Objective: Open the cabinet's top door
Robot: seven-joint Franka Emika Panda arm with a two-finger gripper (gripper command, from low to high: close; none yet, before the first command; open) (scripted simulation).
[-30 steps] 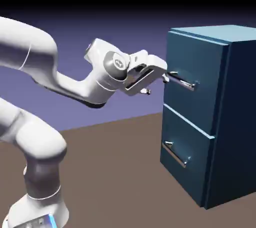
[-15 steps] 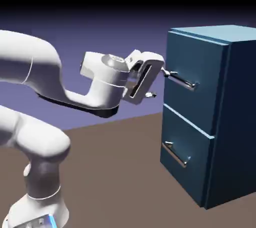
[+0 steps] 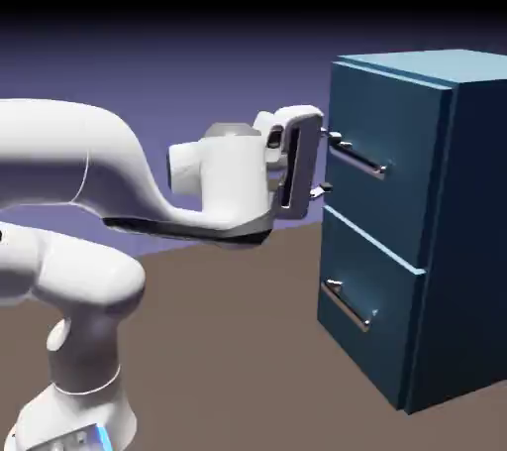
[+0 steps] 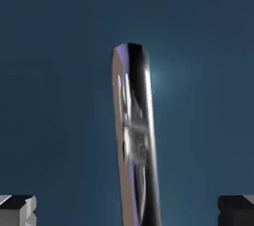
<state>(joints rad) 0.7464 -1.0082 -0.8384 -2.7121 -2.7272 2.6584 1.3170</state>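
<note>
With the pincer [image 3: 324, 162] spread wide and empty just before the top door [image 3: 371, 167] of the cabinet [image 3: 465, 241], it should straddle the handle [image 4: 134, 135] squarely before closing.

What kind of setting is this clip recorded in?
A rendered simulation, not a real room: a flat blue-violet backdrop, a plain brown table surface, a tall dark-blue box-shaped cabinet with silver bar handles, and a white robot arm.
</note>
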